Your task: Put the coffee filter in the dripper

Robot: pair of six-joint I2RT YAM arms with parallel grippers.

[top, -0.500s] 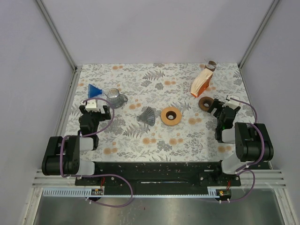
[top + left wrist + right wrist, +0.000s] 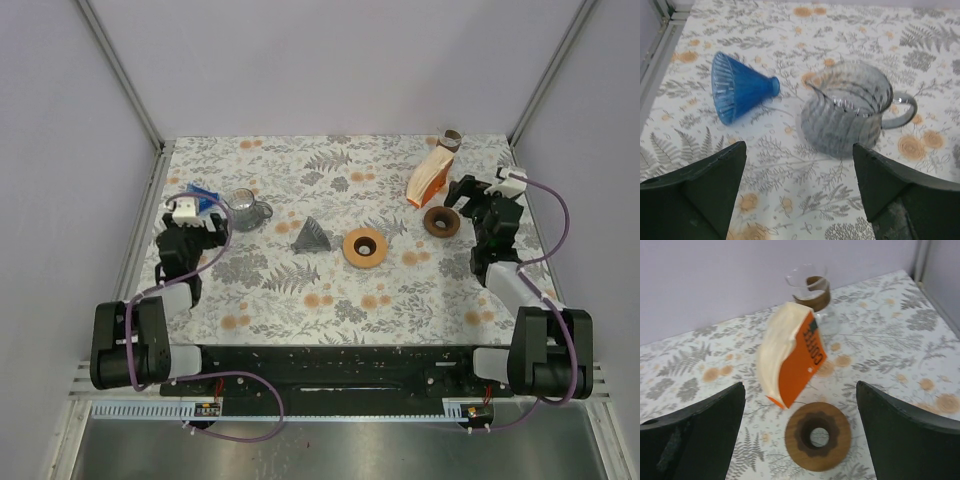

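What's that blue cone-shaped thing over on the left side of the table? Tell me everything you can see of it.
The blue cone looks like see-through ribbed plastic, with a wide open mouth narrowing to a short neck. It lies on its side on the flowered table, with its mouth toward the table's left edge. Its neck points at the glass jug but stays apart from it. Nothing but the table touches it.

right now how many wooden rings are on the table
2. The light wooden ring lies near the centre; the dark wooden ring sits to its right, by the orange filter pack.
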